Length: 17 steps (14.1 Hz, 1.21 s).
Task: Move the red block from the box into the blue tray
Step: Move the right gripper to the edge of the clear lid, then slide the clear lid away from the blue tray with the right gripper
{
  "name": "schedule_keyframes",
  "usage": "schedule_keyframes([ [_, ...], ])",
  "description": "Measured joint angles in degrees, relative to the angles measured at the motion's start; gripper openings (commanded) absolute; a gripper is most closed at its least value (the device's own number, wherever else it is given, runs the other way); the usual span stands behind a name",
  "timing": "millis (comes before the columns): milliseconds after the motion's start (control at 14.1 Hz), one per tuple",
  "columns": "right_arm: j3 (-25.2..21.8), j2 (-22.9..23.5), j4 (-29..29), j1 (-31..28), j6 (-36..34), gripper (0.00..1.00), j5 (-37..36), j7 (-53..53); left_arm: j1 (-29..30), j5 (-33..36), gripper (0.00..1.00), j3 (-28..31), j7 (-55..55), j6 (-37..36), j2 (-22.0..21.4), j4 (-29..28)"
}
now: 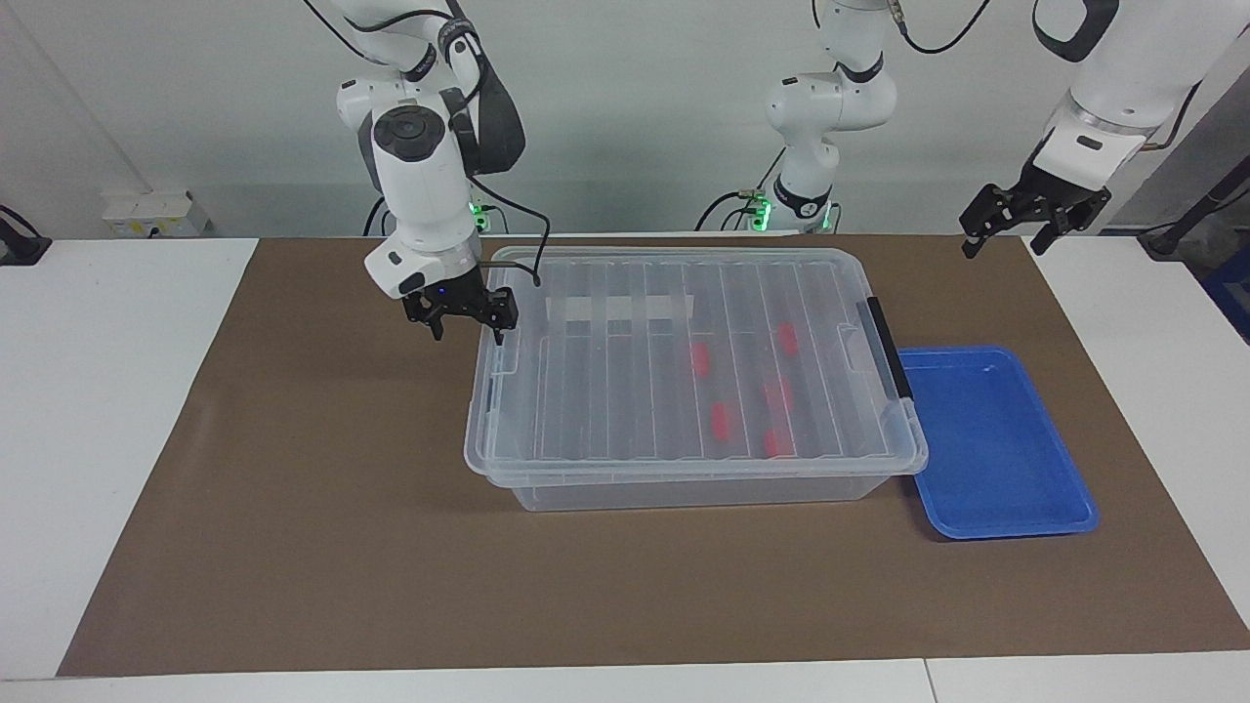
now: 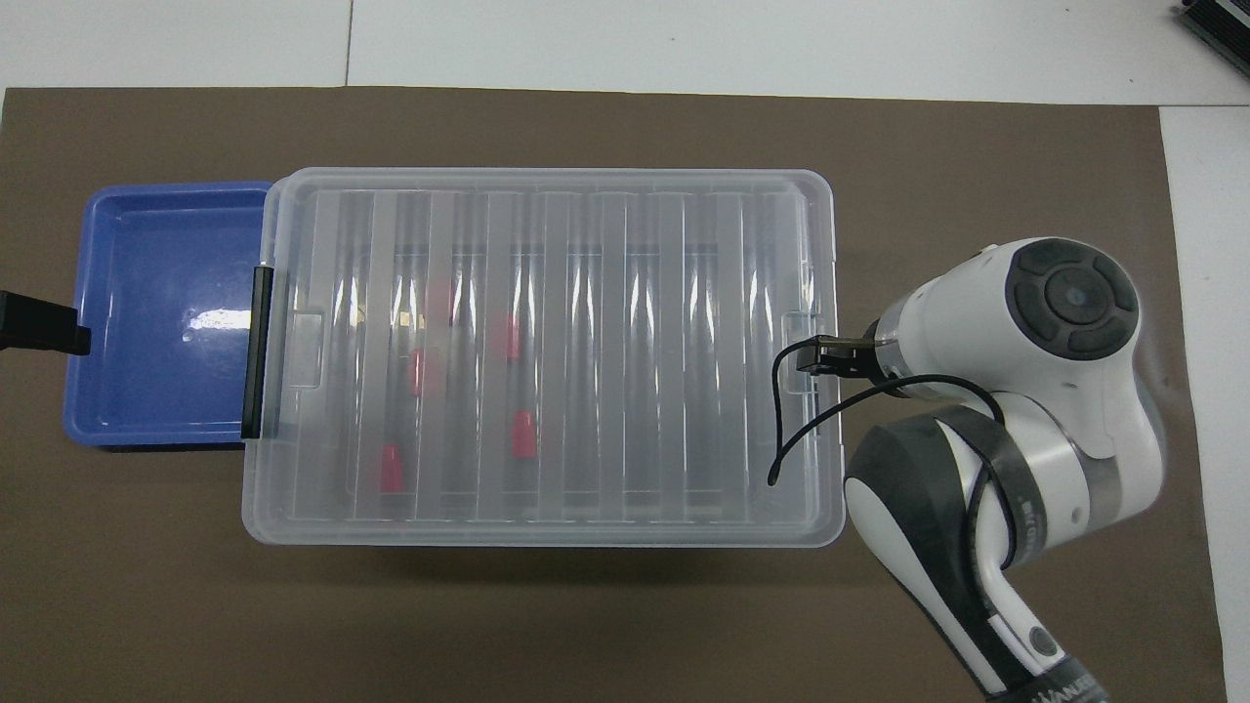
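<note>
The box [image 1: 684,361] is a clear bin with its ribbed lid on; it also shows in the overhead view [image 2: 547,351]. Several red blocks [image 1: 721,420] lie inside it under the lid, also seen from overhead [image 2: 523,434]. The blue tray [image 1: 996,449] sits empty against the box's latch end, toward the left arm's end of the table [image 2: 166,312]. My right gripper [image 1: 467,330] is open and empty, at the lid's rim at the box's other end [image 2: 815,353]. My left gripper [image 1: 1004,244] is open and empty; it waits high up, with its tip over the tray's outer edge [image 2: 39,327].
A brown mat [image 1: 293,508] covers the table under everything. A black latch [image 1: 884,347] clamps the lid at the tray end. A pale strip [image 1: 620,309] shows through the lid near the robots. White table shows beside the mat.
</note>
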Motion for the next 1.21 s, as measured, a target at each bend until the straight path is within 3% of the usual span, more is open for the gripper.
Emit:
schedule_keyframes([
  [427, -0.1, -0.7, -0.8, -2.4, -1.4, 0.99, -3.7, -8.8, 0.0, 0.0, 1.00, 0.0, 0.0, 0.0, 0.0, 0.0],
  [1209, -0.3, -1.4, -0.9, -16.7, -2.5, 1.00, -4.1, -38.4, 0.0, 0.0, 1.00, 0.0, 0.0, 0.0, 0.0, 0.0],
])
